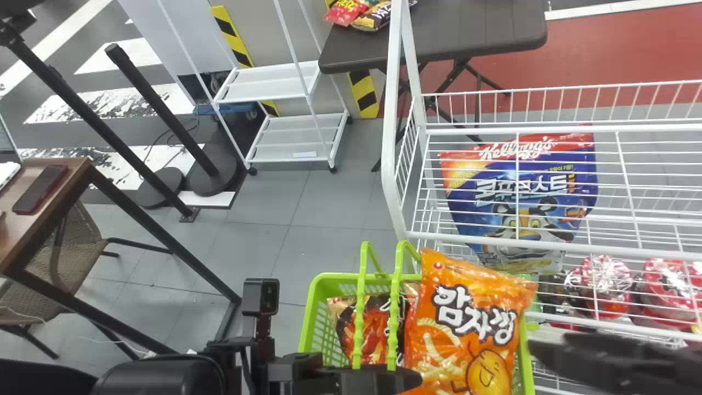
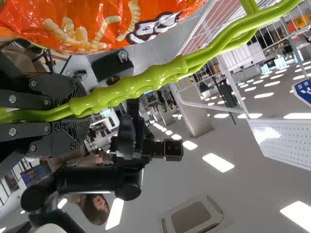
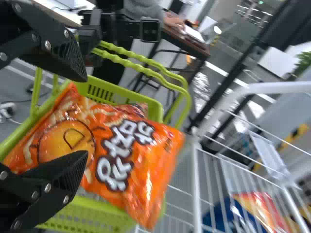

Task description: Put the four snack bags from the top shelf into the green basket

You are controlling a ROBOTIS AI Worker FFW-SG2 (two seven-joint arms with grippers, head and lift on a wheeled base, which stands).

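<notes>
We held the basket (image 1: 329,278) by its handles (image 1: 360,323) in the jaws of our left gripper (image 1: 403,378). Our right gripper (image 1: 548,350), jaws wide, was near the orange bag (image 1: 466,323), in the basket beside a red bag (image 1: 348,326).

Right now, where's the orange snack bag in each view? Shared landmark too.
Head view: orange snack bag, lower right, in the green basket.
Left wrist view: bag near the handles clamped in the left gripper.
Right wrist view: bag partly behind the open right gripper.
Shared landmark: the basket's green handles.
</notes>
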